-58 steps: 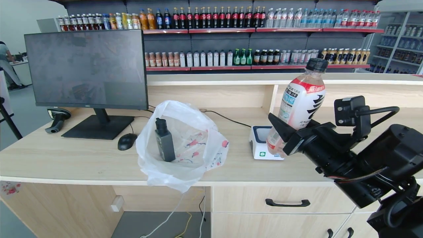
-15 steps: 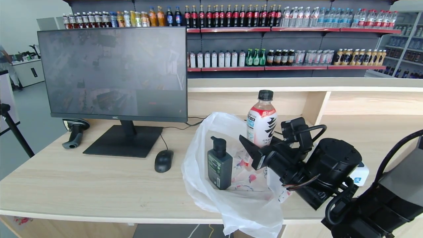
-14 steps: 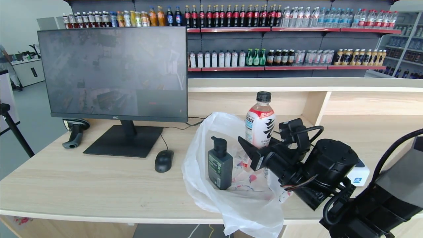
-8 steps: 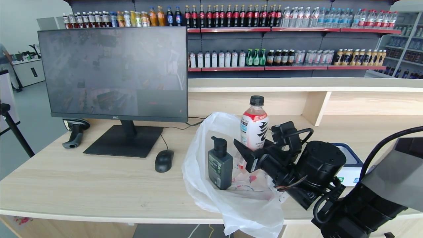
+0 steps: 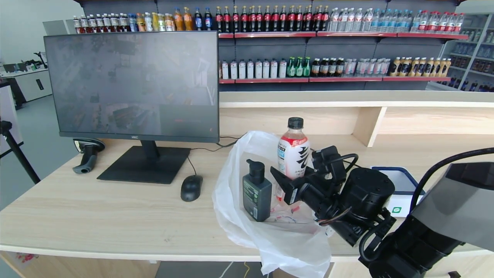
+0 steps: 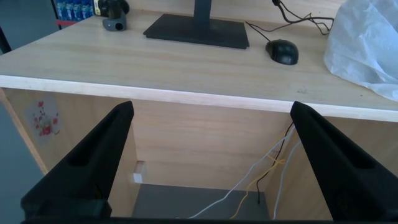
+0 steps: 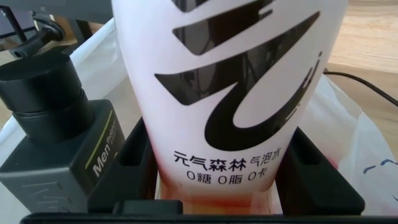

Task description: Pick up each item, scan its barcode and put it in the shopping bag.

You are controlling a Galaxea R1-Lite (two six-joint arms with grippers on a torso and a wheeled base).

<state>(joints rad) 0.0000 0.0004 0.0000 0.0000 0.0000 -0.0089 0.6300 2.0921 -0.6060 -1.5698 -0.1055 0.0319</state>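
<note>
A clear drink bottle [image 5: 294,152] with a black cap and a red-and-white label stands upright in my right gripper [image 5: 288,185], which is shut on its lower half. It hangs over the mouth of the white plastic shopping bag [image 5: 270,235] on the counter. In the bag, right beside it, stands a dark pump bottle [image 5: 256,196]. The right wrist view shows the drink bottle [image 7: 230,93] between the black fingers [image 7: 134,165], the pump bottle [image 7: 56,149] next to it. My left gripper [image 6: 205,162] is open in front of the counter, above its edge.
A white and blue barcode scanner [image 5: 399,191] sits on the counter [image 5: 96,220] to the right of the bag. Left of the bag are a black mouse [image 5: 191,187], a monitor [image 5: 133,85] and a handheld scanner [image 5: 87,152]. A raised ledge [image 5: 347,96] runs behind.
The head camera shifted since the oldest frame. Since then my right gripper has carried the drink bottle left and down, from beside the scanner toward the bag's mouth.
</note>
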